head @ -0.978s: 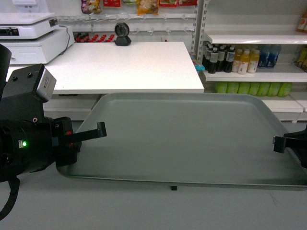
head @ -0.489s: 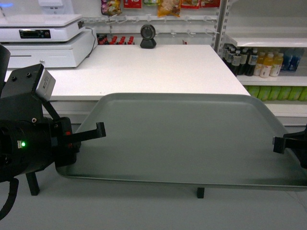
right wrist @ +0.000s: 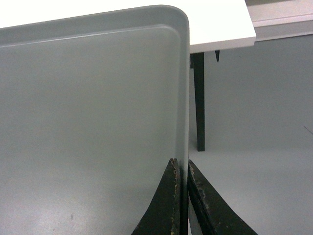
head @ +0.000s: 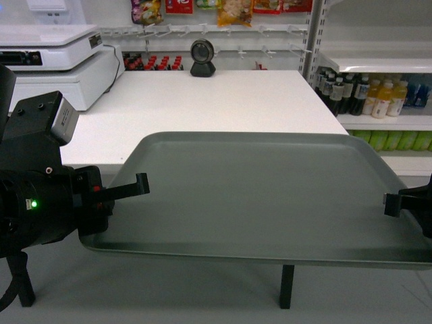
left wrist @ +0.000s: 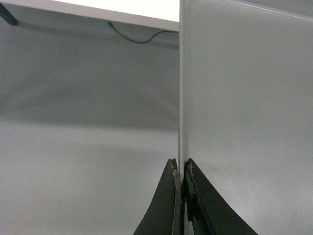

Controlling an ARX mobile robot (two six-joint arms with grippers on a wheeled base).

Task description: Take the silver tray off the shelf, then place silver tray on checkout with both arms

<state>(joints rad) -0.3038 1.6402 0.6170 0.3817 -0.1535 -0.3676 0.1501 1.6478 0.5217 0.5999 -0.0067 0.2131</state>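
The silver tray (head: 256,196) hangs level in the air, its far edge just short of the white checkout (head: 202,98). My left gripper (head: 138,186) is shut on the tray's left rim, and my right gripper (head: 390,204) is shut on its right rim. In the left wrist view the gripper (left wrist: 181,164) pinches the thin rim of the tray (left wrist: 244,98), with the checkout (left wrist: 122,7) edge above. In the right wrist view the gripper (right wrist: 182,164) clamps the rim of the tray (right wrist: 88,122) near its rounded corner, and the checkout (right wrist: 215,24) lies beyond. The shelf (head: 381,65) stands at the right.
A white till and scale (head: 50,57) sit at the checkout's back left and a black camera (head: 202,59) at its back. Bottles (head: 368,94) fill the right shelf. A black counter leg (head: 287,287) stands under the tray on the grey floor (right wrist: 254,147).
The checkout has slid right and lower in the head view and looks nearer; its legs now show below the tray. Both grippers keep the same hold on the tray.
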